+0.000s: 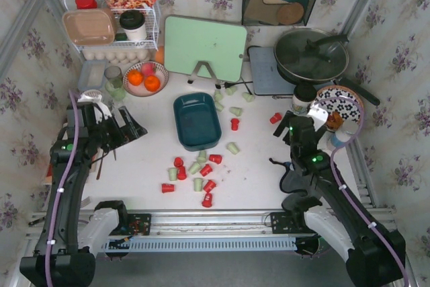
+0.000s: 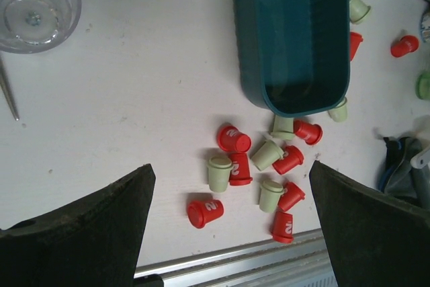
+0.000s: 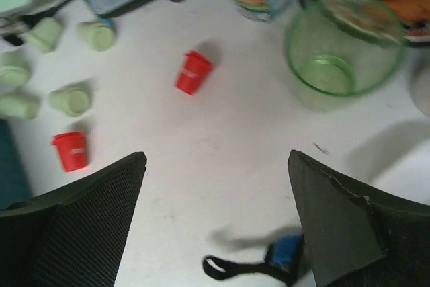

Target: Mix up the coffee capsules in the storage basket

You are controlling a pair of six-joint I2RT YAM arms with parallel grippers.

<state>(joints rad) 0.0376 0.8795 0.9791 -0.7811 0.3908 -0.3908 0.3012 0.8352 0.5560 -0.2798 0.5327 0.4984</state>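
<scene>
White table (image 1: 255, 166): coffee capsules (image 2: 232, 139) loose beyond left fingers (image 2: 87, 233), right fingers (image 3: 67, 233); both spread, empty.

Left arm (image 1: 67, 186): is standing up from its base at the near left corner and leaning forward.
Left gripper (image 1: 127, 126): is angling inward and down, its fingers (image 2: 87, 233) spread wide apart and closing on nothing.
Right arm (image 1: 342, 199): is stretching forward from its base at the near right corner, elbow bent.
Right gripper (image 1: 293, 129): is hanging low and slanting gently down, its fingers (image 3: 67, 226) parted wide and gripping nothing.
</scene>
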